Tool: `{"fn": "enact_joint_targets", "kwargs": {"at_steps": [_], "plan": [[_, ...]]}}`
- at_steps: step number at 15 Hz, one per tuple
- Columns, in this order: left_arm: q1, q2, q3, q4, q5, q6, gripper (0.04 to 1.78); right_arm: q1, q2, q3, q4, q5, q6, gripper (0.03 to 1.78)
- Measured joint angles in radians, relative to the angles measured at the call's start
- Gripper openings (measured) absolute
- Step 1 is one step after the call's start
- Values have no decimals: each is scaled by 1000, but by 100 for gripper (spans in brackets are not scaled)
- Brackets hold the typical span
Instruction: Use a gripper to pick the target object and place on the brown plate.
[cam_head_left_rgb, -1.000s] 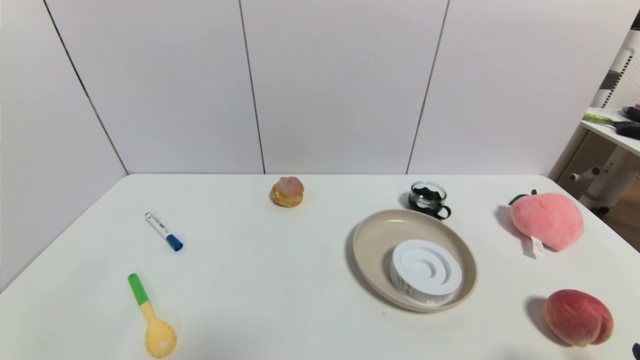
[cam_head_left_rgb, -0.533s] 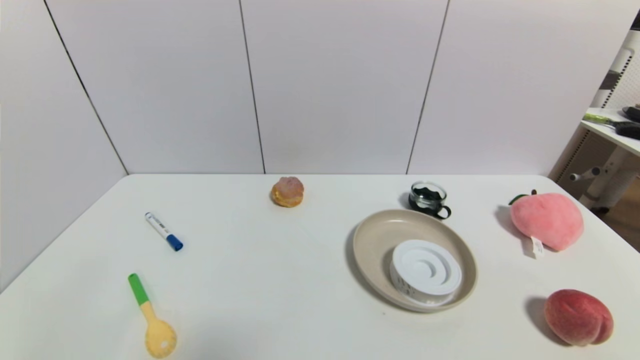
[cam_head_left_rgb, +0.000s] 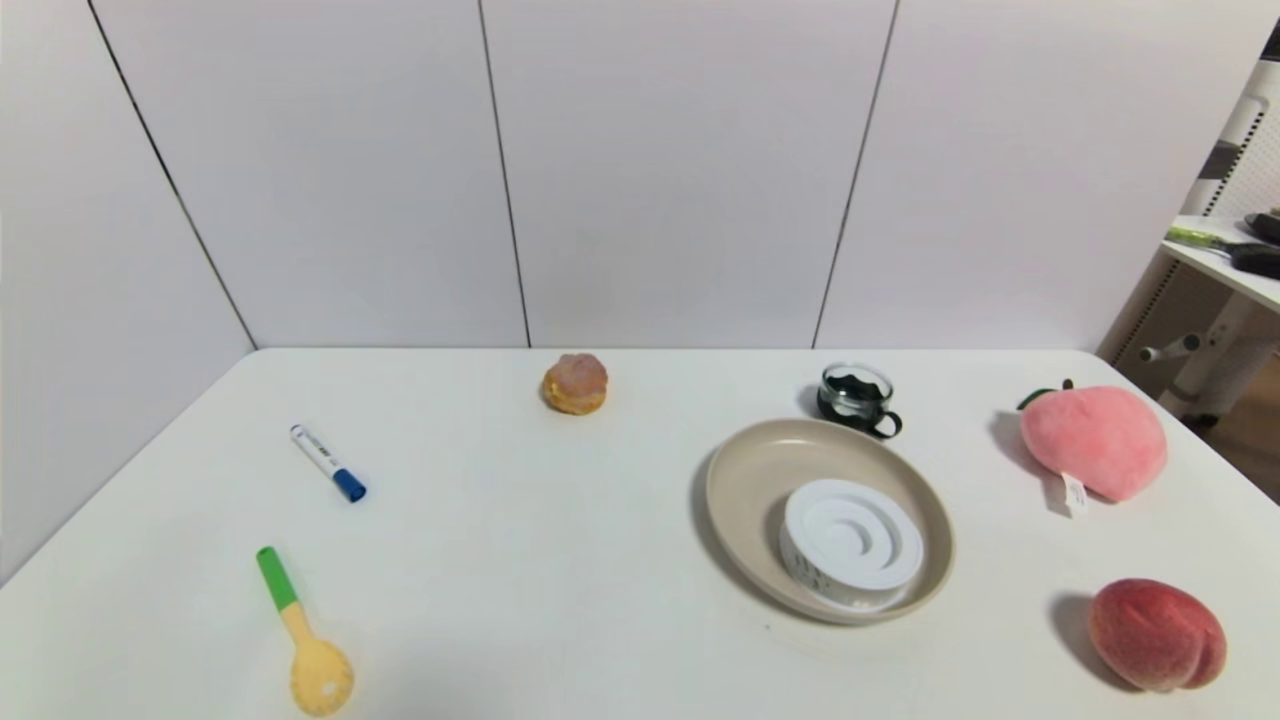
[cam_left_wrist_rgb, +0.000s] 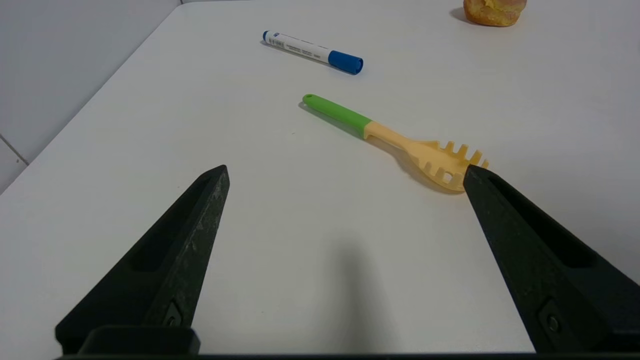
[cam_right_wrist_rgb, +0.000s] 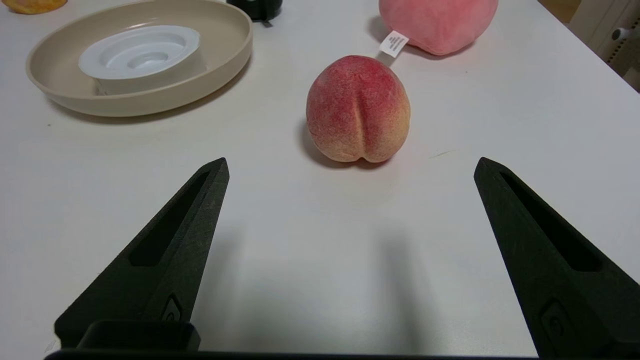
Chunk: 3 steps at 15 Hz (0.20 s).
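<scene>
head view: white container (cam_head_left_rgb: 851, 541) sits in brown plate (cam_head_left_rgb: 745, 480).

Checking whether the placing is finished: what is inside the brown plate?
The white container sits lid-up inside the brown plate, toward its near side. The plate floor beneath it is hidden.

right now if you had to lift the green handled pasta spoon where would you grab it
Probably the straight green handle, coming down from above with the left hand, which is open nearby. The pasta spoon lies flat on the table, so the fingers should straddle the narrow handle across its width, not the wide toothed head.
</scene>
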Motion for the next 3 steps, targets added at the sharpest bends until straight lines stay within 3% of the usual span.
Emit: {"fn": "enact_joint_targets", "kwargs": {"at_steps": [3], "plan": [[0,0,0,0,0,0,169,0,0,0,0,-2,5,169]]}}
